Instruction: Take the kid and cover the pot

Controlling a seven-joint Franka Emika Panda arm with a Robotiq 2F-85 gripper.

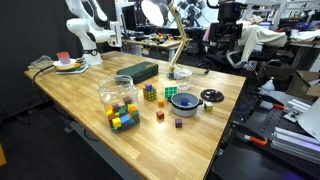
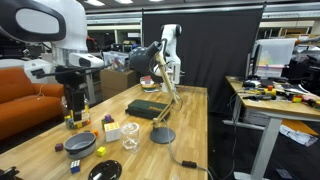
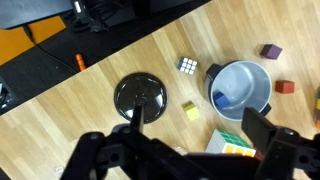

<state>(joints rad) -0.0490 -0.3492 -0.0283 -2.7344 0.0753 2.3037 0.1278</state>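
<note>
Lid [image 3: 140, 97] lies on the table [image 3: 60, 110] below the wide-spread gripper [image 3: 190, 135], untouched.

A light wooden butcher-block table [image 1: 70, 90] fills the middle of an open lab, with a dark panel [image 1: 15, 40] standing beside it in an exterior view and cluttered benches and black office chairs [image 1: 225, 38] behind. In an exterior view a black curtain [image 2: 205, 45] hangs behind the table's far end, an orange sofa [image 2: 20, 105] sits to one side, and a second wooden bench [image 2: 262, 100] stands across a grey floor [image 2: 225, 160]. Strip lights [image 2: 100, 3] glow on the ceiling, and a wooden-armed desk lamp [image 2: 161, 135] stands on the table.
</note>
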